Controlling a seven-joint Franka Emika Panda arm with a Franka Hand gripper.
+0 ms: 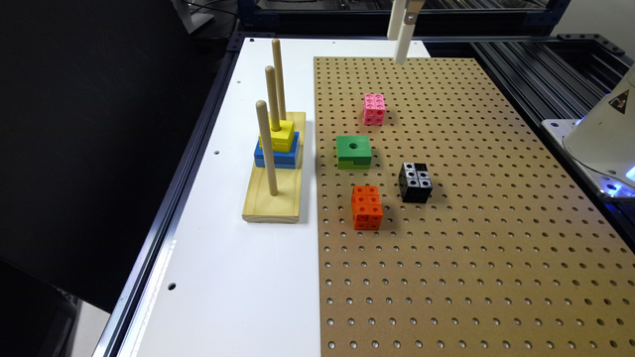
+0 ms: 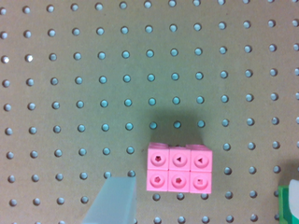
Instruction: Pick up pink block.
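Exterior view: high, off the near end of the bench (image 1: 233, 277), angled down along the pegboard (image 1: 471, 248) toward the far end; wide, distant. Wrist view: straight down, close over pegboard holes. Shared ground: pink block (image 1: 373, 109) (image 2: 180, 168), and green block (image 1: 353, 151) (image 2: 292, 203) at the frame edge.

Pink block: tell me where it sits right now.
In the exterior view the pink block rests on the pegboard, just beyond the green block, with the gripper raised above and behind it.
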